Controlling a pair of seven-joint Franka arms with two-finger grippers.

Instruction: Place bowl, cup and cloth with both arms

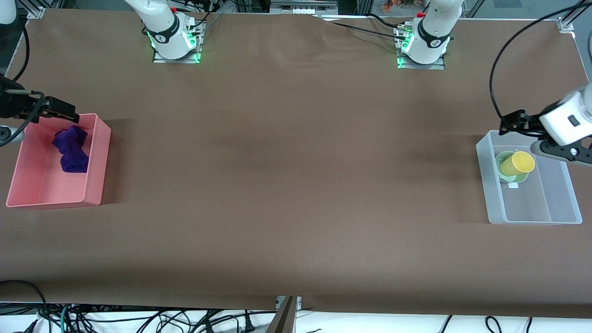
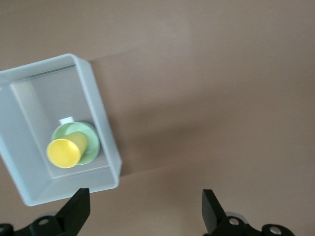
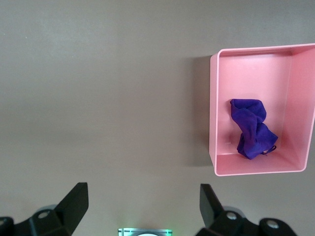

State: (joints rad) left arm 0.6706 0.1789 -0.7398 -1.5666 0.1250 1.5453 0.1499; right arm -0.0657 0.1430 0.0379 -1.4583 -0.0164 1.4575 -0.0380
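The purple cloth (image 1: 71, 150) lies crumpled in a pink bin (image 1: 98, 162) at the right arm's end of the table; it also shows in the right wrist view (image 3: 252, 129). The yellow cup (image 1: 521, 163) leans tilted in the mint-green bowl (image 1: 503, 169), inside a clear bin (image 1: 536, 203) at the left arm's end. My right gripper (image 1: 69, 113) is open and empty over the pink bin's edge nearest the bases. My left gripper (image 1: 508, 122) is open and empty over the clear bin's corner nearest the bases. In the left wrist view, the cup (image 2: 66, 150) and bowl (image 2: 91, 147) show beside my open left gripper (image 2: 146, 196).
The brown table (image 1: 296, 162) stretches between the two bins. The arm bases (image 1: 173, 44) (image 1: 423, 48) stand at the edge farthest from the front camera. Cables (image 1: 138, 319) hang below the nearest edge. The right wrist view shows the pink bin (image 3: 212, 113) beside my right gripper (image 3: 144, 191).
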